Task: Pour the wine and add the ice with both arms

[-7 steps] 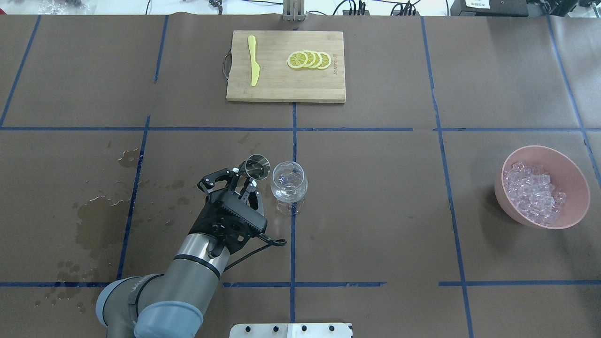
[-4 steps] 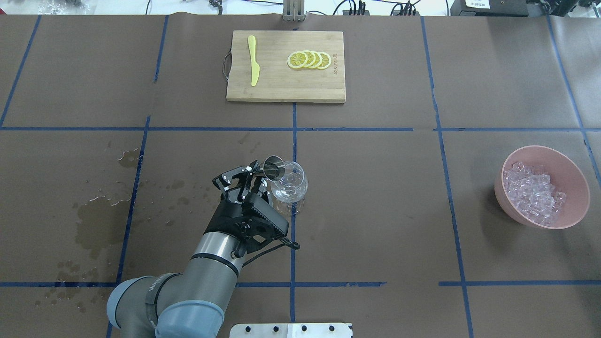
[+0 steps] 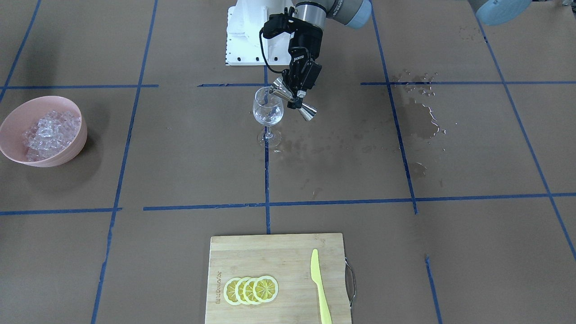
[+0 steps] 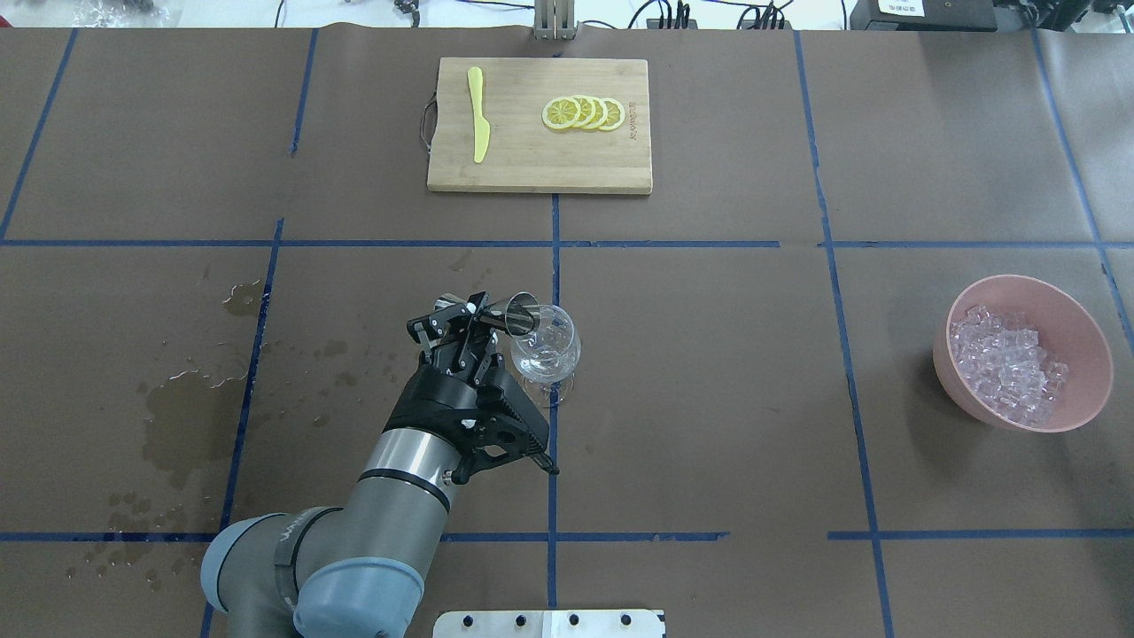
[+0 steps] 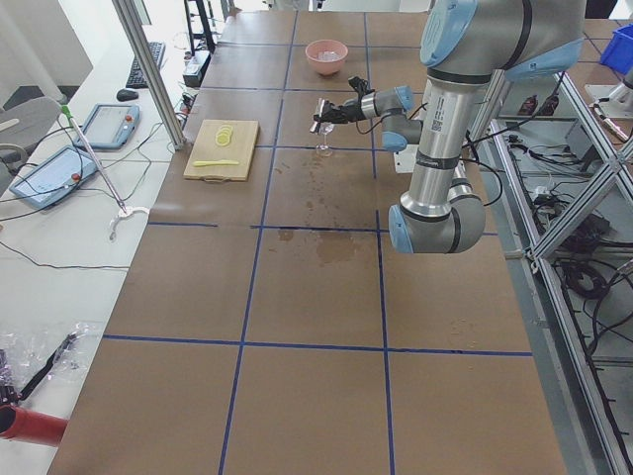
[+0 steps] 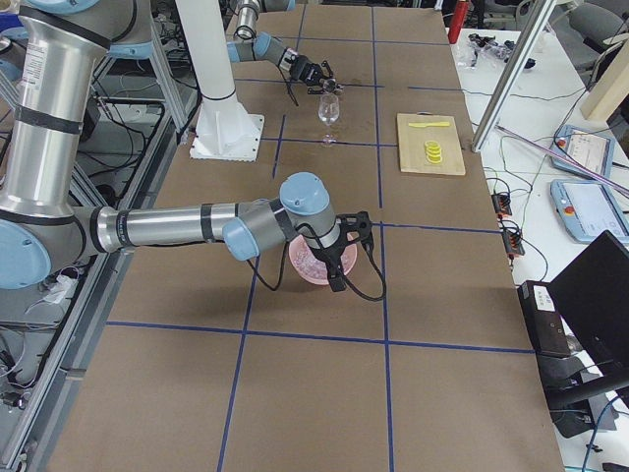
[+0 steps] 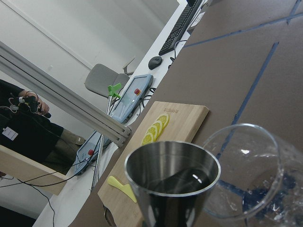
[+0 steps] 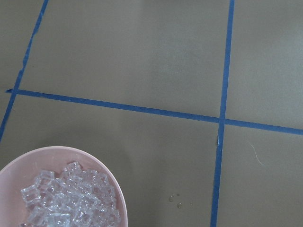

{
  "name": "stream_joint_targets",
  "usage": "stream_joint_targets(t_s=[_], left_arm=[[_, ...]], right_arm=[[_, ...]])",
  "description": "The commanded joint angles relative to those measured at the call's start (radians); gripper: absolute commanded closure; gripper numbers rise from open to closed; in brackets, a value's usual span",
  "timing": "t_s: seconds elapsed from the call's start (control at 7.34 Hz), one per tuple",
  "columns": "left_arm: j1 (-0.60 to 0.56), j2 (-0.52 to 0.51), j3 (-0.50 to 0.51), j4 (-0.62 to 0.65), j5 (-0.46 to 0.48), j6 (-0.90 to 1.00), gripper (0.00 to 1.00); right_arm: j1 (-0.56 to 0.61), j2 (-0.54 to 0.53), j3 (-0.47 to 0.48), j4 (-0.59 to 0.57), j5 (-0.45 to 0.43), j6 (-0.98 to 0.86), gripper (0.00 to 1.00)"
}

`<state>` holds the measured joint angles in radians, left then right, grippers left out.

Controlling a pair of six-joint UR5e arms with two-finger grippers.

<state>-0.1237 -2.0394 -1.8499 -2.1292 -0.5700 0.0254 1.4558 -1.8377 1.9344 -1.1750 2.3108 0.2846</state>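
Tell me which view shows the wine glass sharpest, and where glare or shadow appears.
Left wrist view: the wine glass and the jigger are near and sharp, each with small white glints. Overhead view: even light, and the pink bowl throws a faint shadow. Left side view: the wine glass is too small for detail.

Glass [image 4: 545, 341], jigger [image 4: 516, 313], bowl [image 4: 1088, 347] — one each; four lemon slices [image 4: 585, 113]

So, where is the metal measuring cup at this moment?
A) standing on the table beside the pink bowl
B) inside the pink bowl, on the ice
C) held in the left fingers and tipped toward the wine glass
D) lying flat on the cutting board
C: the left fingers grip the metal measuring cup on its side, with its mouth at the rim of the wine glass.
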Motion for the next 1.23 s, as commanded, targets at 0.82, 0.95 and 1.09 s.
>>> stream_joint_targets(t_s=[0.82,0.95,1.09], left_arm=[[-0.005,-0.012,-0.011,-0.001,0.127,0.427,1.0],[-0.005,-0.012,-0.009,-0.001,0.14,0.47,1.0],[-0.004,-0.012,-0.006,-0.001,0.16,0.5,1.0]], right_arm=[[0.0,0.0,-0.003,0.0,0.001,-0.001,0.0],[0.0,-0.003,-0.005,0.0,0.001,-0.001,0.0],[0.0,-0.003,-0.005,0.0,0.001,0.001,0.0]])
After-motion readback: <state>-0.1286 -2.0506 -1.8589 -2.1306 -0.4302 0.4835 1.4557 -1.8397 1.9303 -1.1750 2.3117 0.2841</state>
